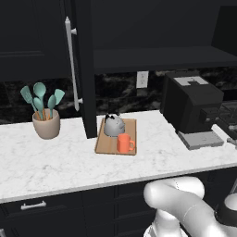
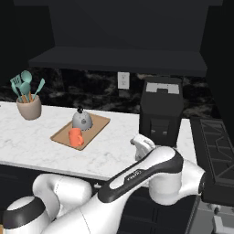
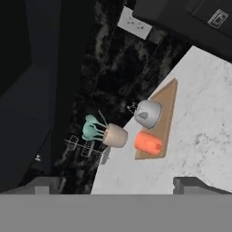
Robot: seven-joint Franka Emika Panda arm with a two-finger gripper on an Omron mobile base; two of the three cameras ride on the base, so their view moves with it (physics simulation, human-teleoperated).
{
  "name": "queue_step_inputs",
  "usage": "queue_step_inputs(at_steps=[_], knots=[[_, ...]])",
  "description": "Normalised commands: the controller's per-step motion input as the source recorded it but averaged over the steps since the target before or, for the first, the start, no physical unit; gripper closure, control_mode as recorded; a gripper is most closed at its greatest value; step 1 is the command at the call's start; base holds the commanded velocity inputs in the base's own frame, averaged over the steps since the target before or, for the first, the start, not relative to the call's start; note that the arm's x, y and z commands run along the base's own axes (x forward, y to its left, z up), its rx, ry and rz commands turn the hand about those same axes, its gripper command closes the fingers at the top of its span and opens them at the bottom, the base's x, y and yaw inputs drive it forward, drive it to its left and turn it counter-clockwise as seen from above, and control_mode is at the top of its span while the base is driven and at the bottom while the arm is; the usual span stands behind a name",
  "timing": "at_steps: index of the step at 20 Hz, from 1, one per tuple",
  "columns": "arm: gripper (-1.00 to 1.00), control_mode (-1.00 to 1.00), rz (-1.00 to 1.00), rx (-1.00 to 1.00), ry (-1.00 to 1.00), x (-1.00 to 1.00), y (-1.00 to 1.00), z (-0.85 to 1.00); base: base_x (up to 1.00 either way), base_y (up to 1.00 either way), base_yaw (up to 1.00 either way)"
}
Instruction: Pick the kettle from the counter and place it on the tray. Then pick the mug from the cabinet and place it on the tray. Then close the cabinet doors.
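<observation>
Arm folded low, kettle and mug both on the tray.

From the left base view I see my arm's elbow low in front of the counter (image 1: 55, 157); the kettle (image 1: 113, 125) and mug (image 1: 125, 143) sit on the tray (image 1: 105, 144), beside the open cabinet door (image 1: 85, 69). From the right base view, the arm bends across the foreground; a beige pot (image 2: 29, 108) holds teal utensils (image 2: 23, 85). In the hand view my gripper (image 3: 118, 183) is spread wide, grasping nothing.

Kettle (image 2: 82, 120) and mug (image 2: 75, 136) stand on the tray (image 2: 100, 123).
</observation>
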Motion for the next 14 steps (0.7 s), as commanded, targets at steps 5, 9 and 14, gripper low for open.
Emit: queue_step_inputs(at_steps=[5,9,14], knots=[[1.00,-1.00,0.00,0.13,-0.29,0.00,-0.08,0.00,0.00,0.00,0.00],[1.00,-1.00,0.00,0.13,-0.13,-0.09,-0.24,0.00,0.00,0.00,0.00],[1.00,-1.00,-0.01,0.34,-0.08,-0.09,-0.52,0.28,0.00,0.00,0.00]])
